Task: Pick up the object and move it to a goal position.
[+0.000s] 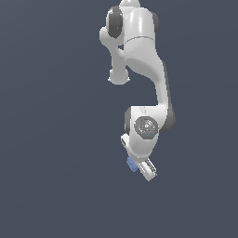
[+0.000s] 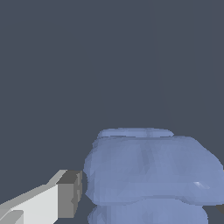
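Background in both views is one flat, dark slate-grey field, with no visible seam between surface and room. The white jointed robot arm (image 1: 142, 56) hangs down, its gripper (image 1: 139, 166) at the small periwinkle-blue lumpy block (image 1: 132, 164). One grey-padded finger (image 2: 69, 192) touches the block's (image 2: 151, 173) side; whether the jaws clamp it, I cannot tell.

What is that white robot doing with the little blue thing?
The white robot arm is reaching down over a plain grey floor. Its gripper is right at a small lumpy blue block. In the wrist view, one finger sits right beside the block, but the pictures do not show whether the gripper has squeezed it yet.
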